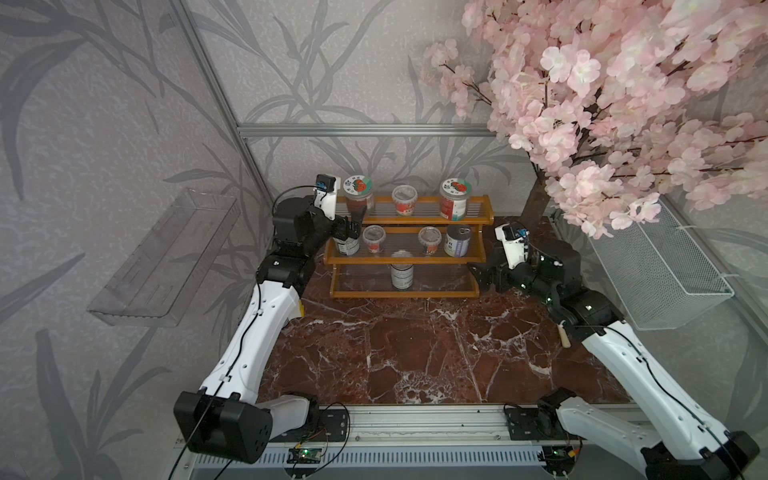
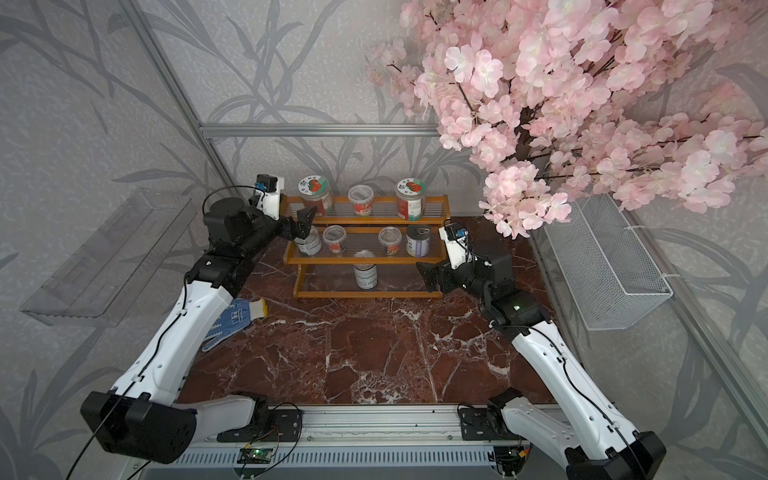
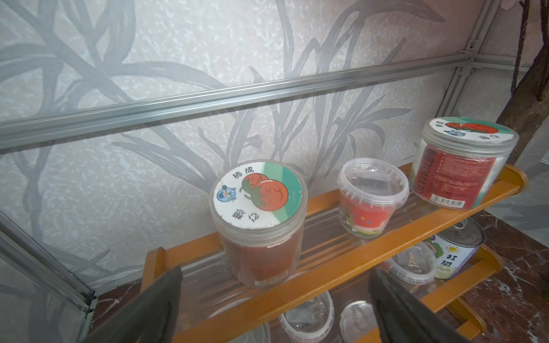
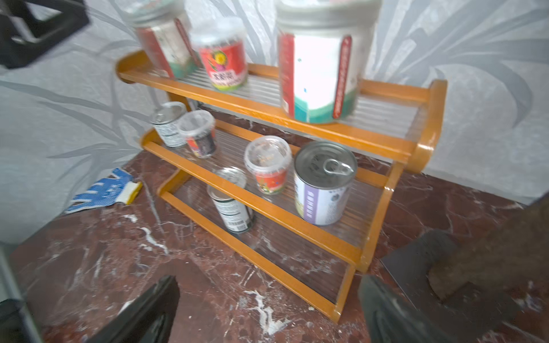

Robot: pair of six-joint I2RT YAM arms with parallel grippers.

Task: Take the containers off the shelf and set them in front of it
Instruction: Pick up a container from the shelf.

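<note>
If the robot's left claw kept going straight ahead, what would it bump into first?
Most likely the fruit-lidded jar nearest it, on the top tier of the shelf: the wrist view shows it centred between the jaws of the open left gripper. Depth is unclear.

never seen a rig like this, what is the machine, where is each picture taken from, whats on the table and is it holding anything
It is a robot with two white-and-black arms fixed at the table's near edge. Two pictures come from a twin camera overhead; the other two from a camera on each wrist. On the red marble table stands a wooden shelf holding two jars and a cup on top, two tins and two cups in the middle, one tin at the bottom. A work glove lies beside the left arm. The left end effector and the right end effector are both open, holding nothing.
</note>
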